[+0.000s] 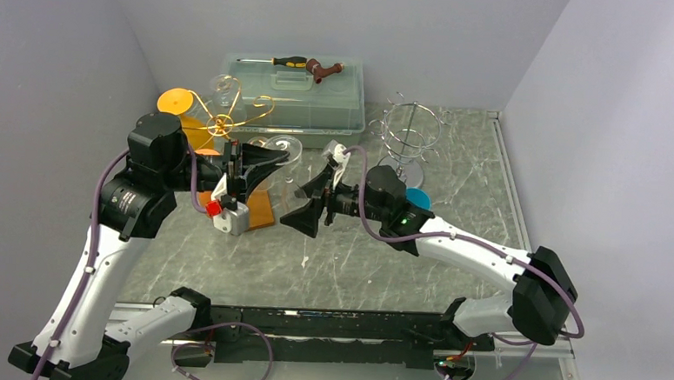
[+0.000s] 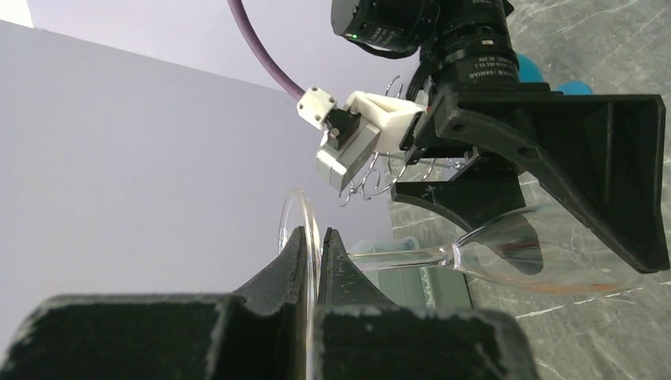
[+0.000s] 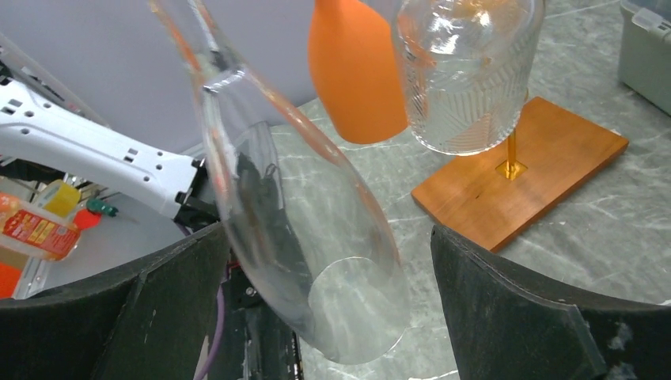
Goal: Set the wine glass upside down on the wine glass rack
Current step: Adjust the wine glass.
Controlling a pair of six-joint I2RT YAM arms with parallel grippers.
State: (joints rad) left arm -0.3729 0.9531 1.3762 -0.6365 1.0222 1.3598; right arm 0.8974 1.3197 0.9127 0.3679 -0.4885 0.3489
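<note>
White lettering rings the black motor housing (image 2: 475,59) on the right arm's wrist. We can make out capital letters there but cannot read the words with certainty. Small white print marks the left arm's black joint housing (image 1: 122,200), too small for us to read. At the edge of the right wrist view, a red-and-yellow packet (image 3: 32,231) carries print we cannot decipher.

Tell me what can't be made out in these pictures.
- Right wrist view: the glass and the rack run past the top edge, so stem, foot and hooks are cut off.
- Left wrist view: the bowl's rim is partly hidden behind the right gripper.
- Top view: the clear glass barely shows; whether a rack hook is free is too small to tell.
</note>
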